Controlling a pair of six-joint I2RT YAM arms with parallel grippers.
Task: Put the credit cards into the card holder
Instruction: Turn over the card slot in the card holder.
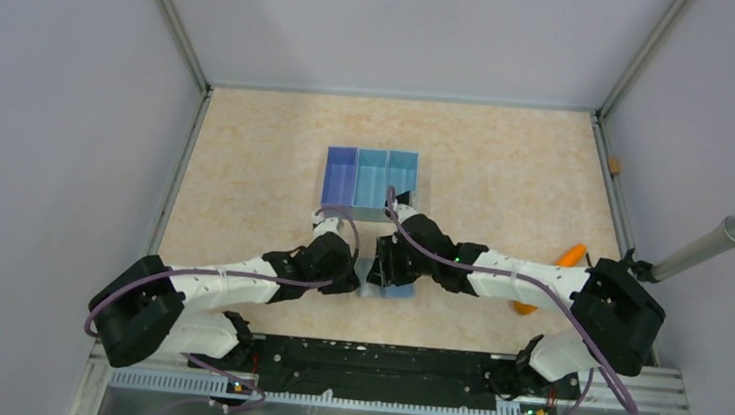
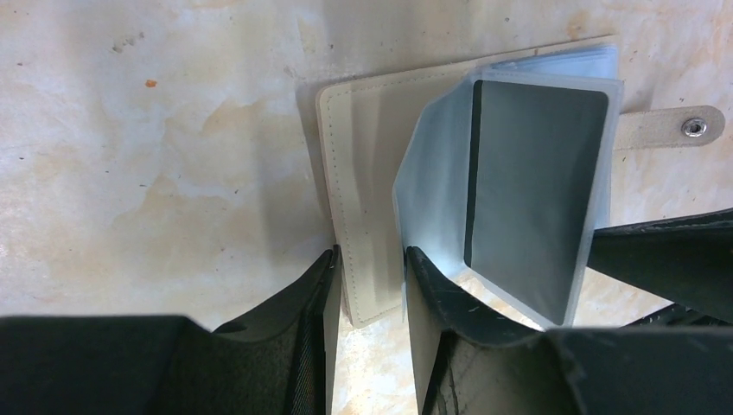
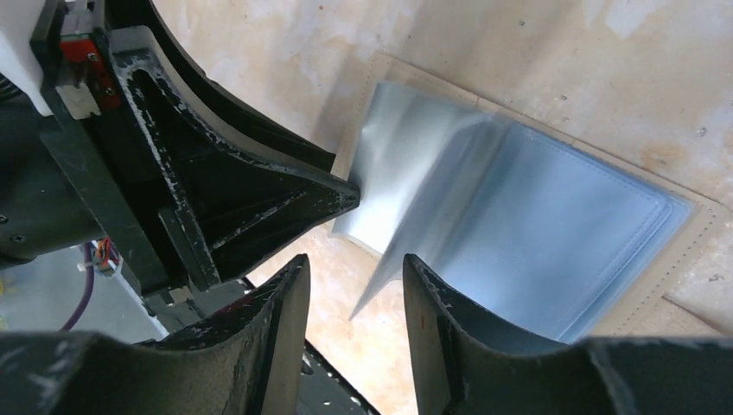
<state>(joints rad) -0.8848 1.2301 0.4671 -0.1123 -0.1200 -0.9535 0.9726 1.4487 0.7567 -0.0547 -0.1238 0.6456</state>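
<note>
Steadying the holder (image 2: 363,164), just on the near side of the tray (image 1: 327,176), the left gripper (image 2: 372,259) straddles its beige corner; clamped or not, I can't tell. A card (image 2: 536,199) sits in the raised sleeve (image 2: 432,190). Right gripper (image 3: 354,264), jaws apart, flanks the sleeve's edge without pinching.

Lilac walls (image 1: 53,90), marbled beige tabletop (image 1: 508,160), perhaps laminate

Card holder (image 2: 363,173) lies open, beige cover flat on the counter (image 2: 173,173), snap strap (image 2: 670,128) out to one side. Clear sleeves (image 3: 553,233) lifted and fanned; one grey-blue card (image 2: 532,199) sits in a raised sleeve.
</note>
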